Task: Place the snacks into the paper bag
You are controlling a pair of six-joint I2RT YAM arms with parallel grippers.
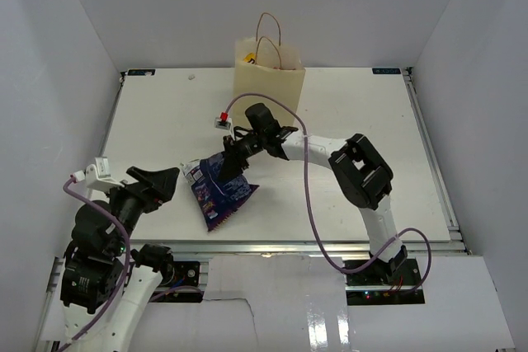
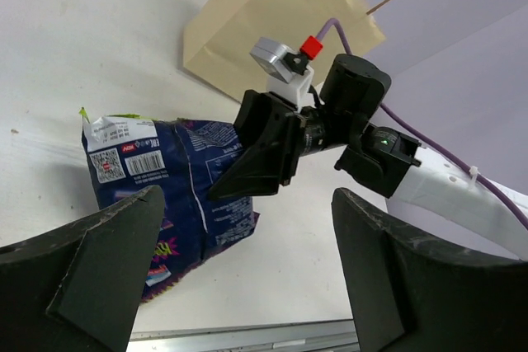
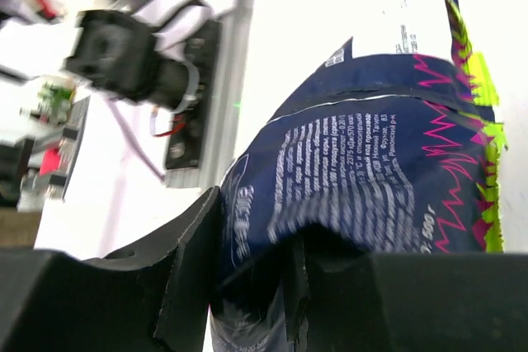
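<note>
The large blue-purple snack bag (image 1: 216, 194) lies left of the table's centre, and my right gripper (image 1: 233, 162) is shut on its upper right part. In the right wrist view the dark blue foil (image 3: 371, 162) is pinched and creased between the fingers of the right gripper (image 3: 272, 286). The left wrist view shows the same snack bag (image 2: 165, 187) with the right gripper (image 2: 264, 154) clamped on its edge. My left gripper (image 1: 161, 183) stands open to the bag's left, holding nothing. The tan paper bag (image 1: 268, 80) stands upright at the back, with something yellow (image 1: 248, 58) inside its mouth.
White walls close in the table on three sides. A metal rail (image 1: 313, 246) runs along the near edge and another down the right side (image 1: 429, 154). The right arm's purple cable (image 1: 307, 195) loops over the table.
</note>
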